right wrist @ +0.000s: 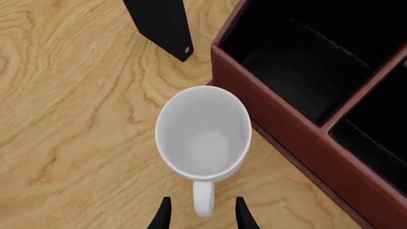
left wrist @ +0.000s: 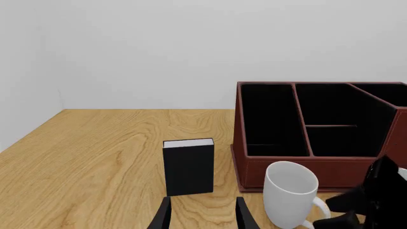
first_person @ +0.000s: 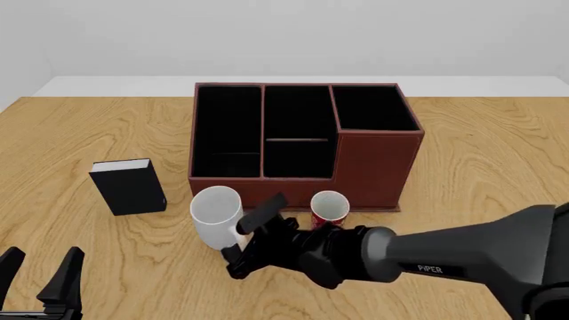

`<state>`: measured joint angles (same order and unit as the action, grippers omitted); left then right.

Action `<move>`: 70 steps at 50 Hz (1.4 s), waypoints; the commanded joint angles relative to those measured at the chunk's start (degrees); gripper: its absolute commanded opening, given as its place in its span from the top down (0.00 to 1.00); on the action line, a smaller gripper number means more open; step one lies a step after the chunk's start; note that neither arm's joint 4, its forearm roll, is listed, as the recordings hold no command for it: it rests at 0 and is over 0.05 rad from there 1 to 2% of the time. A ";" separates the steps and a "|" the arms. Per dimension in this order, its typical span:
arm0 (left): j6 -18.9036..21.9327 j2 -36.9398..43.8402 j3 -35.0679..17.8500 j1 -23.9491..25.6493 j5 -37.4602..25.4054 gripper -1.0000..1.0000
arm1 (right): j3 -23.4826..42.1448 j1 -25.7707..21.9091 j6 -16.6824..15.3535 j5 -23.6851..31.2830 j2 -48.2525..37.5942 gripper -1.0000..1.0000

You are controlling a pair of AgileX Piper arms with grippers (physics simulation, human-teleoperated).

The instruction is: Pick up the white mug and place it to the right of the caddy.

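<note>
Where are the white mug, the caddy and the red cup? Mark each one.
white mug (right wrist: pixel 203 138): right wrist view, on the inside bottom of the cup.
caddy (first_person: pixel 374 167): front view, on the near wall of its taller corner section.
red cup (first_person: pixel 330 207): front view, on its open rim.

Caddy (left wrist: pixel 318 138) cropped at frame edge

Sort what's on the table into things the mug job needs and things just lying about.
Needed: white mug, caddy, right gripper open around the mug's handle.
Lying about: black book, red cup, left gripper, idle.
</note>
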<state>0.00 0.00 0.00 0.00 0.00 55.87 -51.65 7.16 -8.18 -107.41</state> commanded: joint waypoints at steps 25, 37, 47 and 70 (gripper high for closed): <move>0.00 0.00 0.00 0.00 0.00 0.00 | 0.19 -0.57 0.65 -0.91 -2.15 1.00; 0.00 0.00 0.00 0.00 0.00 0.00 | 0.03 -0.63 0.43 -0.94 -1.88 1.00; 0.00 0.00 0.00 0.00 0.00 0.00 | 0.11 -0.87 -0.98 -0.66 -1.92 1.00; 0.00 0.00 0.00 0.00 0.00 0.00 | -1.17 -0.57 -5.90 0.70 2.55 1.00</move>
<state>0.00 0.00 0.00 0.00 0.00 54.88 -52.11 2.26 -8.05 -106.77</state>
